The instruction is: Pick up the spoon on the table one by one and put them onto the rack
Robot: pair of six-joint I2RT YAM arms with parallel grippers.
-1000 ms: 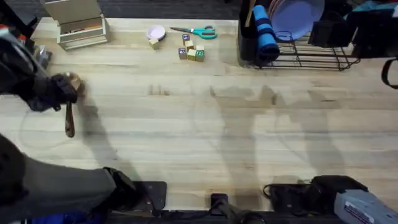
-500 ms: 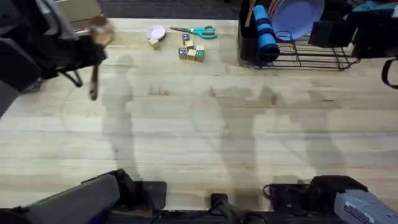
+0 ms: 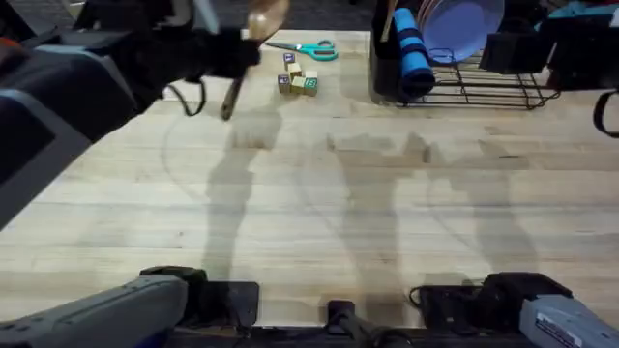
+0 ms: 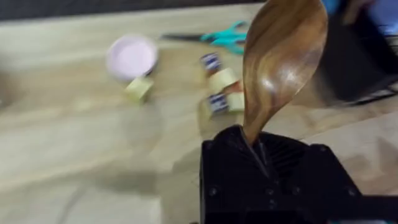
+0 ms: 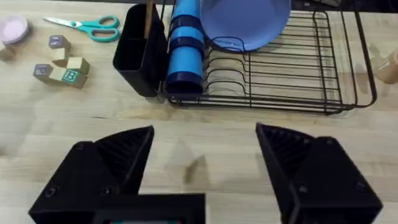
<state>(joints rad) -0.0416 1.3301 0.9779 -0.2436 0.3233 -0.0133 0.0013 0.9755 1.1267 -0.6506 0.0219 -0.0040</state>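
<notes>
My left gripper (image 3: 237,53) hangs high over the far left-middle of the table (image 3: 319,222), shut on a brown wooden spoon (image 3: 263,17). The spoon's glossy bowl (image 4: 283,56) sticks out beyond the black fingers, and its slim handle (image 3: 231,101) trails below them. The black wire rack (image 3: 484,87) stands at the far right with a black caddy (image 5: 140,50), a blue cup (image 5: 185,43) and a lilac plate (image 5: 249,22). My right gripper (image 5: 205,165) is open high over the table's far right, facing the rack and holding nothing.
Teal-handled scissors (image 3: 308,48) and small toy blocks (image 3: 297,79) lie on the far middle, just right of the spoon. A pink round dish (image 4: 132,56) sits beside them. Dark equipment (image 3: 551,48) crowds the far right corner behind the rack.
The left arm has lifted the spoon from the table's left side and carried it up and rightward, to just left of the scissors and blocks. The right arm has not moved.
</notes>
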